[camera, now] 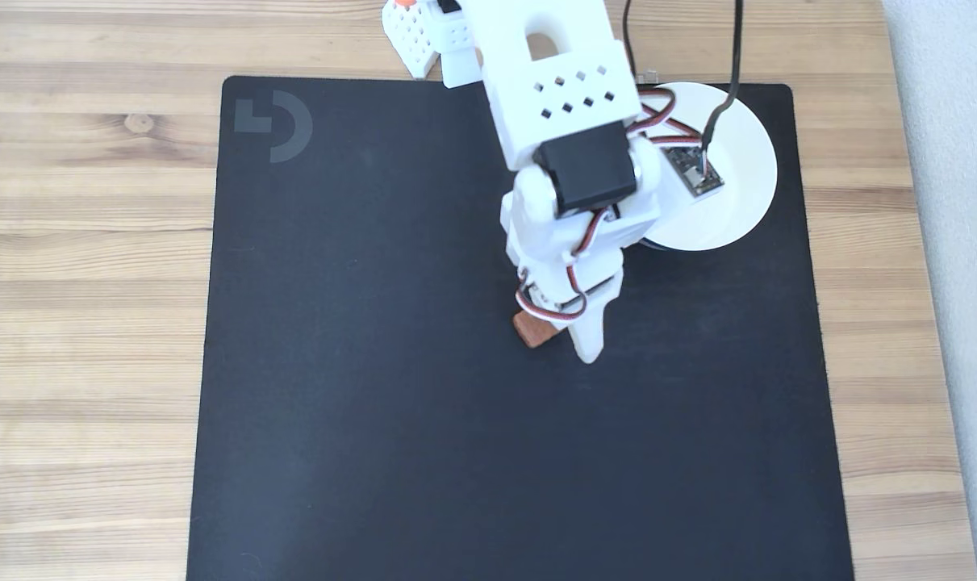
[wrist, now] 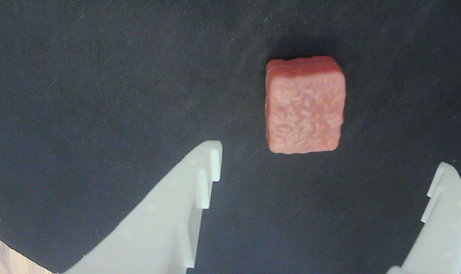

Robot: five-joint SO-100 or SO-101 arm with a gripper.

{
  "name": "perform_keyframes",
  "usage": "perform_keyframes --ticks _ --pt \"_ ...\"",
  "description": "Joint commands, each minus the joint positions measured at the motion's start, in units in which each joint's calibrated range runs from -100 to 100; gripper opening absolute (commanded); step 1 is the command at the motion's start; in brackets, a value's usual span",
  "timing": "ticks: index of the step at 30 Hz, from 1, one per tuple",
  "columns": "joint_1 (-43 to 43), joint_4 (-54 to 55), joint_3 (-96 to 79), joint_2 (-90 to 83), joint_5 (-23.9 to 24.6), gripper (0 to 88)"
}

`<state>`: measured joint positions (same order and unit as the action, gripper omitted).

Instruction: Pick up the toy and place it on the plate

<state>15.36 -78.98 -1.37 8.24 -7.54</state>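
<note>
A: Wrist view, where was the toy [wrist: 305, 105]?
B: Upper right of center, flat on the black mat [wrist: 101, 95]. Pincer [wrist: 331, 160] was spread wide, holding nothing, tips just below it.
A: Fixed view?
B: Toy [camera: 532, 329] sat mid-frame under the arm; plate [camera: 742, 161] upper right, well apart.
A: Handling?
B: Prob. light, stiff, grainy, so not slippery. I'd take it across two opposite flat sides.

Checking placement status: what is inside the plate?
The plate's visible inside is bare white; the arm covers its left part. The toy lies on the black mat, ahead of the open pincer.
</note>
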Motion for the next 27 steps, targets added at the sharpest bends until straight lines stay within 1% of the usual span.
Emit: perform_keyframes --ticks 1,4,8,12,18,27 --pt "-0.5 -0.8 2.2 -0.2 -0.3 38.5" --pt "-0.7 -0.8 2.2 -0.2 -0.3 38.5" --pt "-0.8 -0.5 2.2 -0.2 -0.3 32.8" --pt "-0.9 -0.1 2.3 -0.2 0.1 32.9" --pt "-3.9 -0.4 2.3 -0.1 0.2 32.9" --pt "-3.6 1.2 2.4 2.7 0.2 32.9"
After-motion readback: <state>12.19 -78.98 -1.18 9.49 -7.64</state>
